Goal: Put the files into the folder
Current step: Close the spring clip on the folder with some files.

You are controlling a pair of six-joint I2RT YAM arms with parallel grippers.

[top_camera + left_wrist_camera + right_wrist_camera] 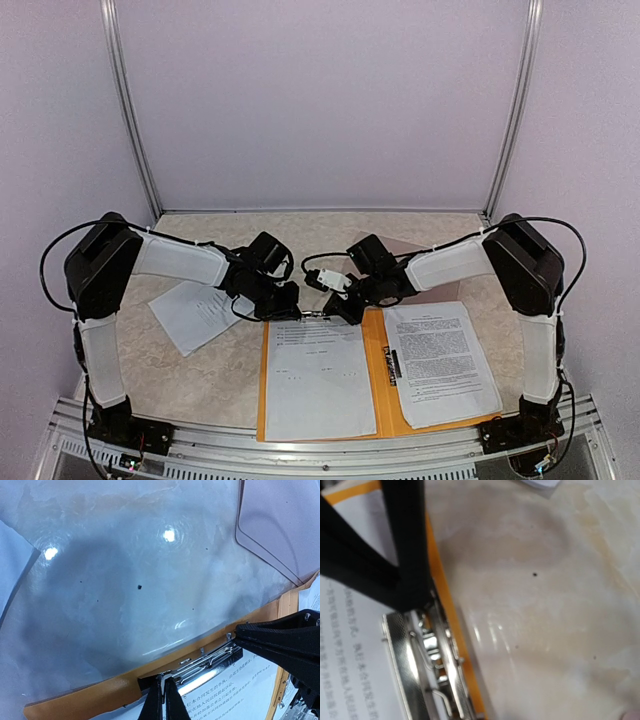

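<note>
The orange folder point(372, 400) lies open near the table's front edge. One printed file point(318, 380) lies on its left half under the metal clip point(210, 662), and another file point(440, 360) lies on its right half. A third file point(195, 315) lies on the table to the left. My left gripper point(164, 680) is shut, tips against the clip's black left end. My right gripper point(239, 632) is shut at the clip's right end. In the right wrist view the clip point(415, 665) and the left gripper point(417, 602) show; the right gripper's own fingers do not.
A taupe translucent cover point(285, 525) lies on the table behind the folder, by the right arm point(450, 265). The booth's walls close in the back and both sides. The left arm point(180, 260) reaches over the loose sheet.
</note>
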